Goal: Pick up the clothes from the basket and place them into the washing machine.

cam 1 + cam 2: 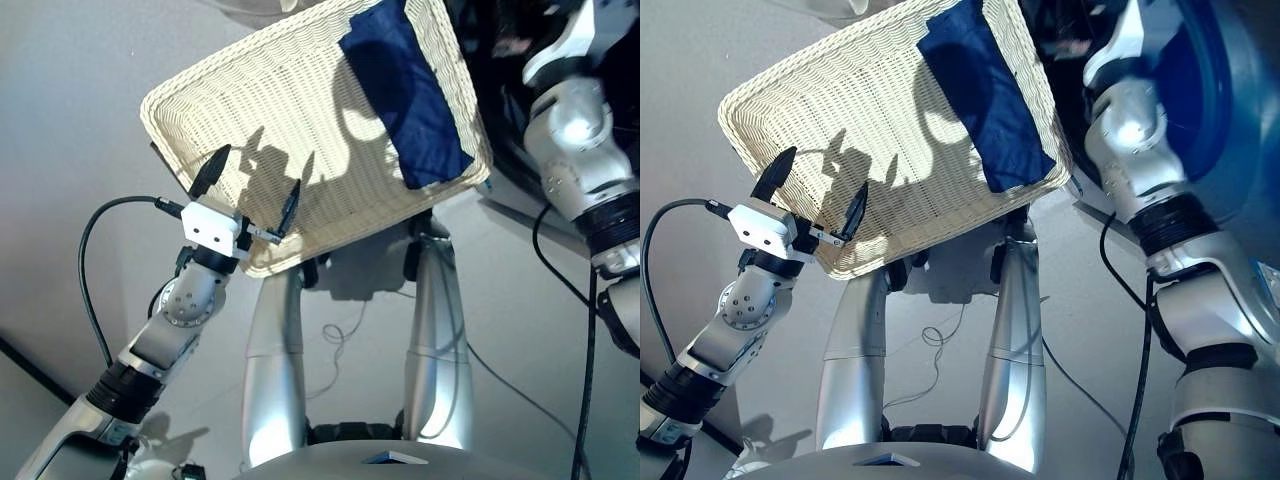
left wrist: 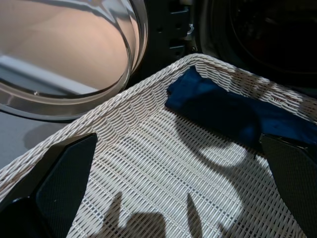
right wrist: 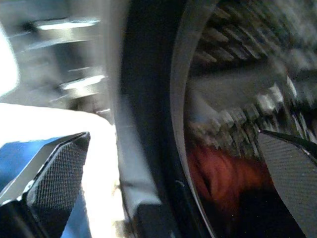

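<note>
Left pincer (image 1: 250, 185) gapes over basket (image 1: 250, 90), navy garment (image 1: 410, 90) well apart.

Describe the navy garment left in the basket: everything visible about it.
The navy garment is a soft, dark blue cloth folded into a long flat strip. It lies alone on the weave of the cream wicker basket, along the side nearest the washing machine, one short end against the low rim. Shadows cross it. Neither gripper touches it; the open left gripper hovers over bare wicker.
</note>
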